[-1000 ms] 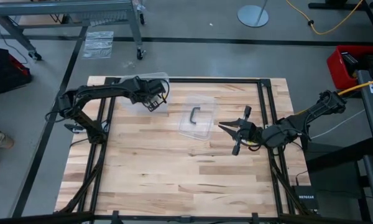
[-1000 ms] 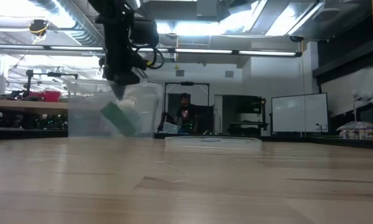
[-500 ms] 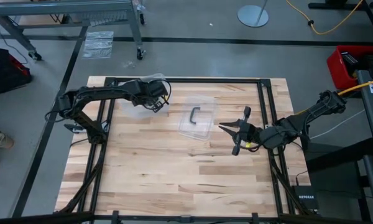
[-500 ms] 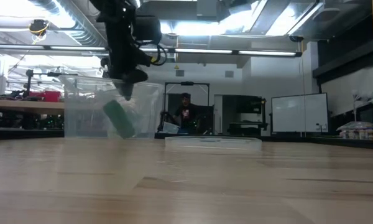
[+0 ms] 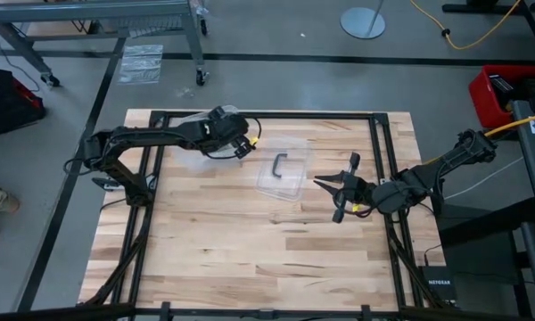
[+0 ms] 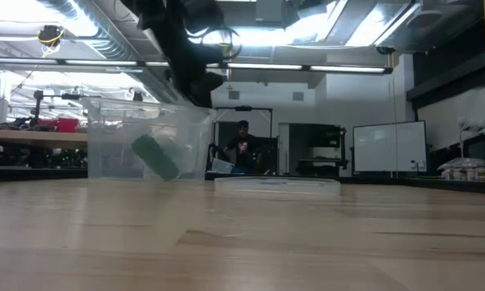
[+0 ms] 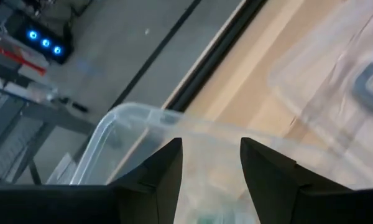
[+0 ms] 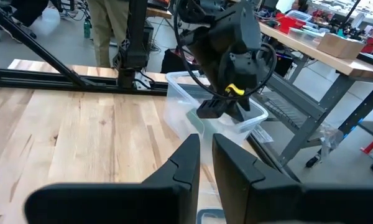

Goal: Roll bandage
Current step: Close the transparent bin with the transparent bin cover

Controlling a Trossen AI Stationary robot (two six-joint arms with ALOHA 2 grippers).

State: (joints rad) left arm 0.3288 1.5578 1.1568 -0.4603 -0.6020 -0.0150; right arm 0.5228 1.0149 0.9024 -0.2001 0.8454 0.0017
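Note:
The bandage (image 6: 155, 158), a compact green roll, lies tilted inside a clear plastic bin (image 6: 113, 145) at the table's far left, its lower end on the bin's floor. My left gripper (image 5: 248, 147) hangs open above the bin's right rim (image 7: 143, 115), slanting down, with nothing between its fingers; the right wrist view shows it (image 8: 227, 106) over the bin (image 8: 193, 102). At the table's right side my right gripper (image 5: 325, 183) waits in the air, pointing toward the bin. Only a narrow gap (image 8: 205, 162) shows between its fingers, and it holds nothing.
The bin's clear lid (image 5: 282, 168) with a dark handle (image 5: 280, 164) lies flat near the table's middle, between the two grippers. Black frame rails (image 5: 374, 160) run along the table's edges. Bare wood fills the near half (image 5: 250, 250).
My left gripper has come up out of the bin and swung toward the table's right edge, tipping from steeply down to a shallower slant. The green roll has stayed in the bin, leaning much as before.

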